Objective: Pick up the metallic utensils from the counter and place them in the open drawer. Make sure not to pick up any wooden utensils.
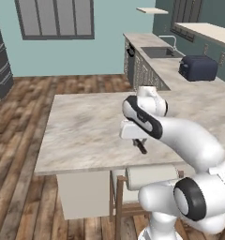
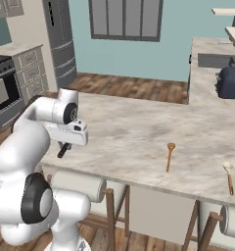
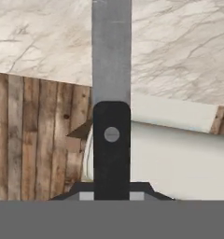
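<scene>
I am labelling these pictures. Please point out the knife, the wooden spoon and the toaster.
knife (image 3: 111,144): hand view, on its black handle.
wooden spoon (image 2: 169,158): right base view, middle of its stem.
toaster (image 1: 198,68): left base view, on its dark front.

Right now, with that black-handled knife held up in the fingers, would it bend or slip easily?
The knife looks like a flat grey metal blade on a riveted black handle, so probably stiff, not floppy. The gripper holds it by the smooth handle, so it might pivot or slide if jolted. It seems slim, likely light.

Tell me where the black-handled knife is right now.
The black-handled knife is clamped in the gripper, above the near edge of the island counter.
</scene>
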Available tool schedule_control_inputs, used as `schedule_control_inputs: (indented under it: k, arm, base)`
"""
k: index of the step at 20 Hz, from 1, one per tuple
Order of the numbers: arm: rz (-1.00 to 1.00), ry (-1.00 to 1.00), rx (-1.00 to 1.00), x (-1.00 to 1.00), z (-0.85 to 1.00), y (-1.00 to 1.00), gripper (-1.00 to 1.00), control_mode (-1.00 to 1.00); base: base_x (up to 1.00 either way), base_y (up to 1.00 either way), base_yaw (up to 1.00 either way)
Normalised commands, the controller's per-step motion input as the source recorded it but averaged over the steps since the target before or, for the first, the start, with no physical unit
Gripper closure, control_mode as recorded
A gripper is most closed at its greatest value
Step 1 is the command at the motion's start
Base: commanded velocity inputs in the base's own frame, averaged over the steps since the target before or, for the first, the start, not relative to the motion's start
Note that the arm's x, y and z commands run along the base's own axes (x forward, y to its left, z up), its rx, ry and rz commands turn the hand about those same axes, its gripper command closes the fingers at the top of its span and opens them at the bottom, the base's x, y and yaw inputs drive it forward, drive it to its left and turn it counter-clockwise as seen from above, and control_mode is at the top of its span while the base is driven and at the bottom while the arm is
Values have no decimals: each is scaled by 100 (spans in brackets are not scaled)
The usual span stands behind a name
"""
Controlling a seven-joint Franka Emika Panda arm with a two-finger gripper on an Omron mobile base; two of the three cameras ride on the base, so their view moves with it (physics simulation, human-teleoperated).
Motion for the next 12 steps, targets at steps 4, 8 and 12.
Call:
schedule_control_inputs:
  k: [4,8,12]
  arm:
    - [7,0,9,-99,100,-7,100,-100]
    - [2,-1,1,-77,100,-1,100,-100]
    - [0,-1,-7,-59,99,0,100,-100]
  base:
    - [0,0,0]
    - [0,0,0]
    - [0,0,0]
